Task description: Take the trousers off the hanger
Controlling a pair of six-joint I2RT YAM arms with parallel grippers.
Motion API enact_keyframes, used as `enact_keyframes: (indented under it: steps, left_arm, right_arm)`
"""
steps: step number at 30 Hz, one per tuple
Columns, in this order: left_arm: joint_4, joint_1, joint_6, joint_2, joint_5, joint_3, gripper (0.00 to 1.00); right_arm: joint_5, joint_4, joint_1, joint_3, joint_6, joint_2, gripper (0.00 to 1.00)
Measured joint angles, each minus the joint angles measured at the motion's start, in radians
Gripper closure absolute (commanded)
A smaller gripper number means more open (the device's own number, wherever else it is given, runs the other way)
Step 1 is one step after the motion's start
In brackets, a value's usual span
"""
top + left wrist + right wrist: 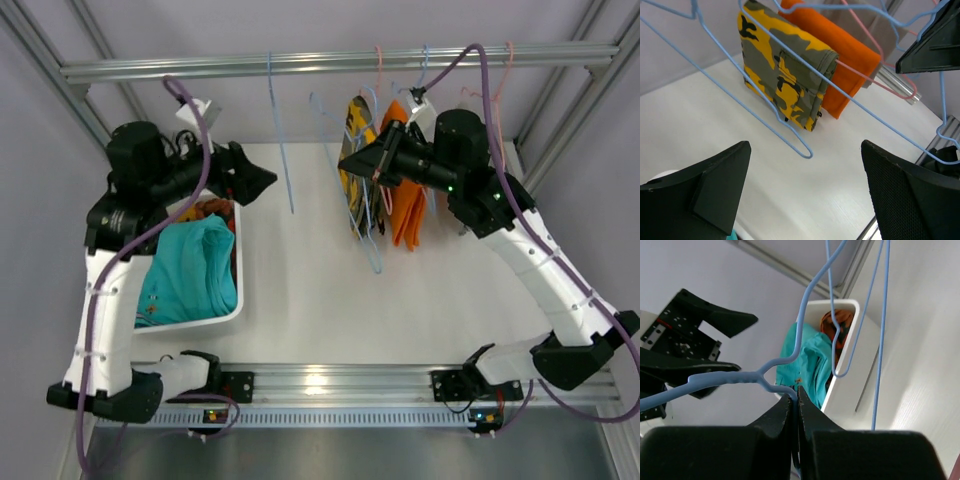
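Yellow camouflage trousers [785, 75] and plain orange trousers [840, 60] hang folded over wire hangers below the rail; from above the camouflage pair [352, 190] and the orange pair [405, 215] hang side by side. My right gripper [347, 163] is shut on the wire of a blue hanger [730, 380] just below its neck, its jaws [796, 397] pressed together on it. The left gripper [262, 180] is open and holds nothing, its fingers [715, 190] spread wide facing the hung trousers. Teal trousers [190, 270] and an orange patterned pair [212, 210] lie in the white bin [238, 270].
A metal rail [300, 64] crosses the back and carries several blue and pink hangers. One bare blue hanger [283, 150] hangs between the two grippers. Slanted frame posts stand at both back corners. The bin sits under my left arm.
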Motion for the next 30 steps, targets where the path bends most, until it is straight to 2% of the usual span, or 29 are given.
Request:
enact_keyframes:
  steps: [4, 8, 18, 23, 27, 30]
  left_arm:
    - [-0.006, -0.142, 0.006, 0.118, -0.064, 0.042, 0.05]
    - [-0.005, -0.291, 0.007, 0.168, -0.094, 0.061, 0.08]
    - [0.091, -0.467, -0.063, 0.2, -0.139, 0.066, 0.19]
    - [0.119, -0.476, -0.099, 0.254, -0.183, 0.066, 0.24]
    - [0.119, -0.486, -0.123, 0.299, -0.23, 0.066, 0.35]
    - [0.119, -0.491, -0.138, 0.313, -0.261, 0.066, 0.51]
  right_arm:
    - [0.096, -0.031, 0.001, 0.073, 0.011, 0.066, 1.0]
    - [0.167, -0.061, 0.005, 0.143, 0.044, 0.131, 1.0]
    - [0.25, -0.073, 0.043, 0.205, 0.071, 0.22, 1.0]
    - [0.278, -0.073, 0.063, 0.221, 0.077, 0.223, 1.0]
    - [0.292, -0.073, 0.071, 0.234, 0.077, 0.223, 1.0]
    - [0.313, -0.075, 0.073, 0.237, 0.077, 0.223, 1.0]
